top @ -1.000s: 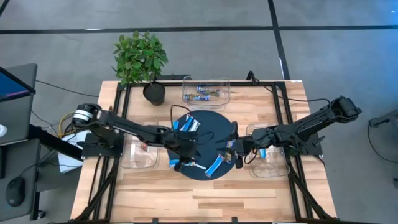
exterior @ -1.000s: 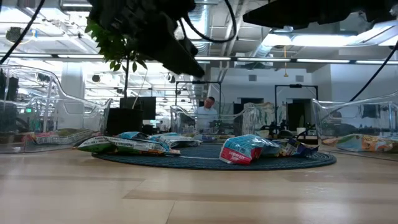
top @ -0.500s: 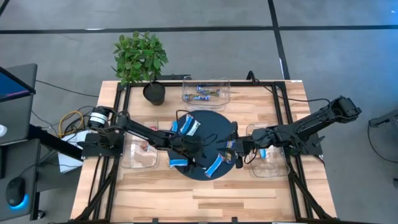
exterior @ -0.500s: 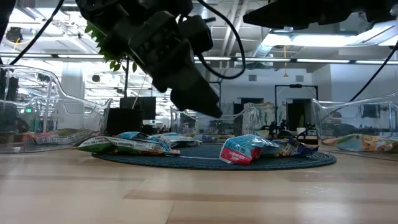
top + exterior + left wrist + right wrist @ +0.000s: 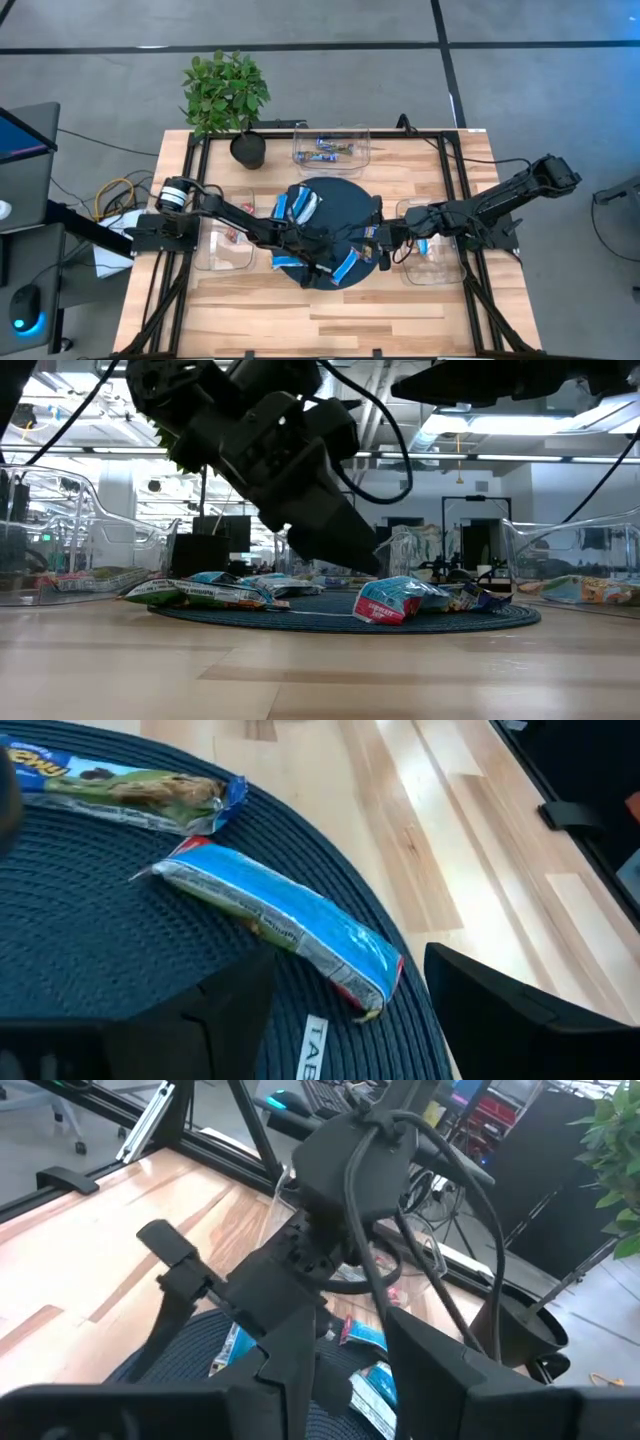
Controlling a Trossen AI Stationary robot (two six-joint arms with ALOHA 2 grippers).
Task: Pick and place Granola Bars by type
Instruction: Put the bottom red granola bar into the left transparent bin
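Observation:
Granola bars lie scattered on a dark round mat at the table's middle. My left gripper is open just above the mat's near part, and shows in the high view as my left gripper. A blue bar lies flat on the mat just ahead of its fingers, untouched. A blue-and-green bar lies beyond it. My right gripper hangs open over the mat's right edge, well above the table, with nothing seen between its fingers. In the low view, a red-and-blue bar and greenish bars rest on the mat.
Three clear bins stand around the mat. The far bin holds several bars, the left bin holds a reddish packet and the right bin holds a blue one. A potted plant stands at the far left. Bare wood lies along the near edge.
My left gripper has reached farther toward the table's right and near edges over the mat. It has come down close to the bars. The bars and my right arm have kept still.

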